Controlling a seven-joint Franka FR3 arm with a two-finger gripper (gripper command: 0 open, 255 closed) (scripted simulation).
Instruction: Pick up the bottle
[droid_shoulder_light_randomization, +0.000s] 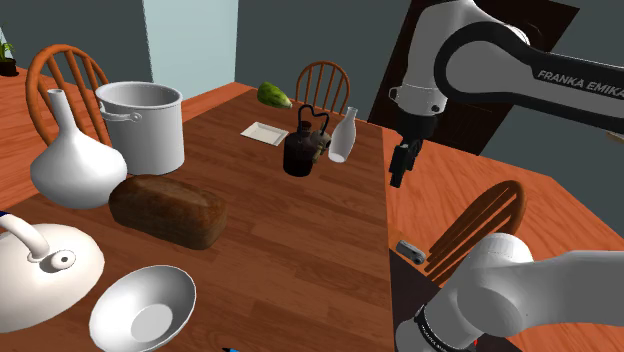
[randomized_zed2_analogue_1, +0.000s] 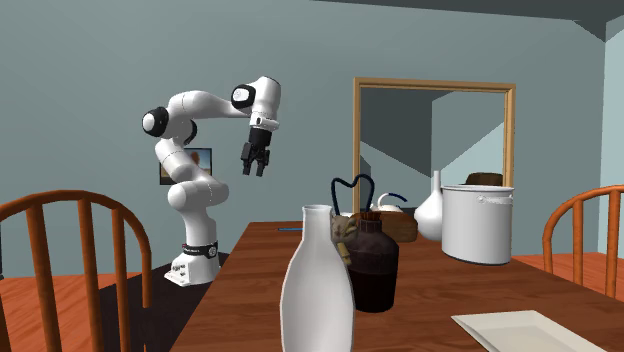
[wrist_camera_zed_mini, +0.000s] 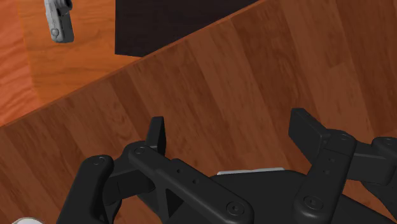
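A white bottle (droid_shoulder_light_randomization: 343, 135) (randomized_zed2_analogue_1: 317, 285) stands upright near the far end of the wooden table (droid_shoulder_light_randomization: 300, 230). Close beside it is a dark brown bottle (droid_shoulder_light_randomization: 299, 150) (randomized_zed2_analogue_1: 372, 265) with a thin looped handle. My black gripper (droid_shoulder_light_randomization: 400, 170) (randomized_zed2_analogue_1: 253, 165) (wrist_camera_zed_mini: 234, 130) hangs in the air over the table's edge, to the shoulder view's right of both bottles and well apart from them. Its fingers (wrist_camera_zed_mini: 157, 133) stand open, with bare tabletop between them and nothing held.
A big white pot (droid_shoulder_light_randomization: 143, 122), a white vase (droid_shoulder_light_randomization: 75, 160), a bread loaf (droid_shoulder_light_randomization: 167, 209), a white bowl (droid_shoulder_light_randomization: 145, 305) and a kettle (droid_shoulder_light_randomization: 40, 265) crowd the table's other half. A small white tray (droid_shoulder_light_randomization: 264, 133) lies by the bottles. Wooden chairs (droid_shoulder_light_randomization: 480, 225) flank the table; a grey object (wrist_camera_zed_mini: 58, 19) lies on the floor.
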